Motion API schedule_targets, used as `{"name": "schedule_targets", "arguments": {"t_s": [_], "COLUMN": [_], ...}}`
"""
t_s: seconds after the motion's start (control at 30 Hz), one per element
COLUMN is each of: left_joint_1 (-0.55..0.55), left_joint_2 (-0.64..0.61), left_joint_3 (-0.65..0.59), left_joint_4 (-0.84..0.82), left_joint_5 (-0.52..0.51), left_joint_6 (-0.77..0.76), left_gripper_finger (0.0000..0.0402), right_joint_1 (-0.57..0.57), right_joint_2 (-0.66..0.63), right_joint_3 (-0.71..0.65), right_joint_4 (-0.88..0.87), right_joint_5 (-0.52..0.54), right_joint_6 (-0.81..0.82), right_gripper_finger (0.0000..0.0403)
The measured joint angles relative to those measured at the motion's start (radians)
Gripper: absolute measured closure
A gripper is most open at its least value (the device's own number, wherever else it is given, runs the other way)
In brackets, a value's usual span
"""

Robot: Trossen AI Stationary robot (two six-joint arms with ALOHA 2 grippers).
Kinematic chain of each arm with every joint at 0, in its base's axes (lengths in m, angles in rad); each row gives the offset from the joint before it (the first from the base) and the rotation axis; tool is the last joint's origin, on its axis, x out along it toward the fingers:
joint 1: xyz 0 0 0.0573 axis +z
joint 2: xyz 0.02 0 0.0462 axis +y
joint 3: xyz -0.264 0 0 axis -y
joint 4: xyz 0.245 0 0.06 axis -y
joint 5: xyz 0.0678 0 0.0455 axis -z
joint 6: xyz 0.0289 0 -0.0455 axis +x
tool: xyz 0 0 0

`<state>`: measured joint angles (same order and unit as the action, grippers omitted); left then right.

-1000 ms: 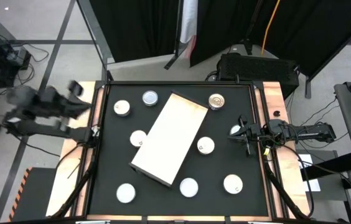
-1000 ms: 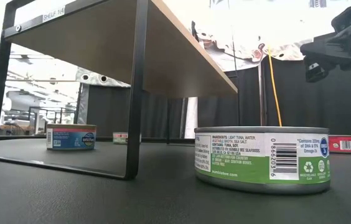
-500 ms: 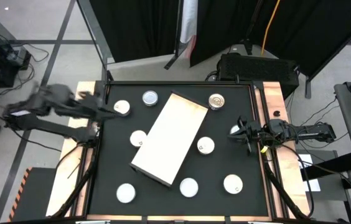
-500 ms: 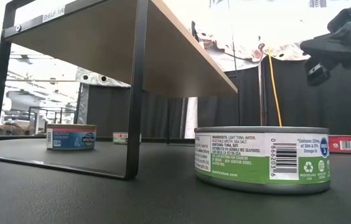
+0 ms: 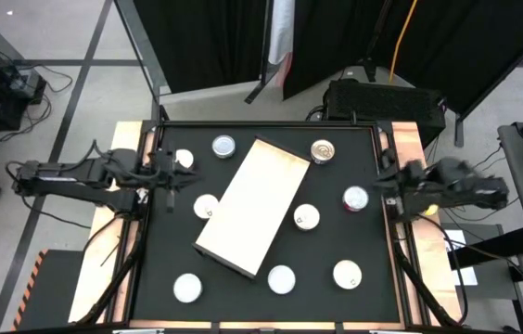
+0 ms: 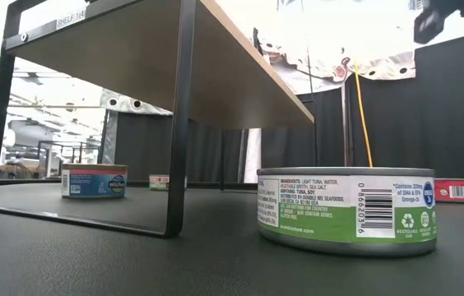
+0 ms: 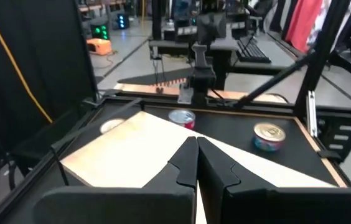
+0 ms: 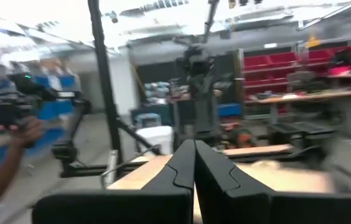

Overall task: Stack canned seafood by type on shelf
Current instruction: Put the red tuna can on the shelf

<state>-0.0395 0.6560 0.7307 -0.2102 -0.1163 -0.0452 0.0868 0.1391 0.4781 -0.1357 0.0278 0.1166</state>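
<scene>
The pale wooden shelf [image 5: 252, 206] stands slantwise in the middle of the black table on its black frame legs [image 6: 178, 123]. Several flat tins lie around it on the tabletop, among them a golden-topped tin [image 5: 322, 150], a silver tin [image 5: 355, 198] and a green-labelled tin [image 6: 347, 210]. My left gripper [image 5: 174, 178] is shut above the table's left edge, beside a silver tin [image 5: 184, 159]; the left wrist view shows its fingers [image 7: 191, 165] closed over the shelf [image 7: 132, 152]. My right gripper [image 8: 194, 152] is shut, raised over the table's right edge [image 5: 387, 181].
More tins lie near the front edge [image 5: 281, 278], [image 5: 347, 274], [image 5: 187, 288]. A blue-labelled tin [image 6: 93, 179] and a red one [image 6: 456, 191] sit far back. A person's hand [image 8: 14, 134] holds a device in the room beyond the table.
My left gripper has swung in from outside the table's left edge toward the shelf and come down, tipping toward level. My right gripper has risen and drawn back toward the right edge, uncovering the silver tin it stood over. Both stayed shut. No tin has moved.
</scene>
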Motion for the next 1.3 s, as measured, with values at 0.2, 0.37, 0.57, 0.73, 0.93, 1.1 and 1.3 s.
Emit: {"name": "schedule_targets", "arguments": {"t_s": [0.2,0.37,0.57,0.73,0.93,1.1,1.3], "left_joint_1": [0.0,0.0,0.0,0.0,0.0,0.0,0.028], "left_joint_2": [-0.005,-0.004,-0.004,-0.004,-0.004,-0.004,0.011], "left_joint_3": [0.0,0.0,0.0,0.0,0.0,0.002,0.114], "left_joint_4": [0.051,0.069,0.066,0.063,0.057,0.043,-0.086], "left_joint_5": [-0.001,-0.001,-0.001,-0.001,-0.001,-0.083,-0.204], "left_joint_6": [0.002,0.002,0.001,0.003,0.005,-0.002,-0.055], "left_gripper_finger": [0.0397,0.0398,0.0398,0.0398,0.0398,0.0398,0.0388], "right_joint_1": [-0.001,0.0,0.001,0.022,0.05,0.053,0.053], "right_joint_2": [0.306,0.591,0.768,0.761,0.736,0.737,0.729], "right_joint_3": [0.509,0.846,0.906,0.658,0.391,0.318,0.342], "right_joint_4": [-0.34,-0.585,-0.801,-0.647,-0.447,-0.413,-0.406], "right_joint_5": [0.086,0.086,0.107,0.164,0.214,0.213,0.216], "right_joint_6": [-0.131,-0.156,-0.115,-0.025,0.08,0.105,0.124], "right_gripper_finger": [0.0403,0.0403,0.0403,0.0403,0.0403,0.0403,0.0403]}}
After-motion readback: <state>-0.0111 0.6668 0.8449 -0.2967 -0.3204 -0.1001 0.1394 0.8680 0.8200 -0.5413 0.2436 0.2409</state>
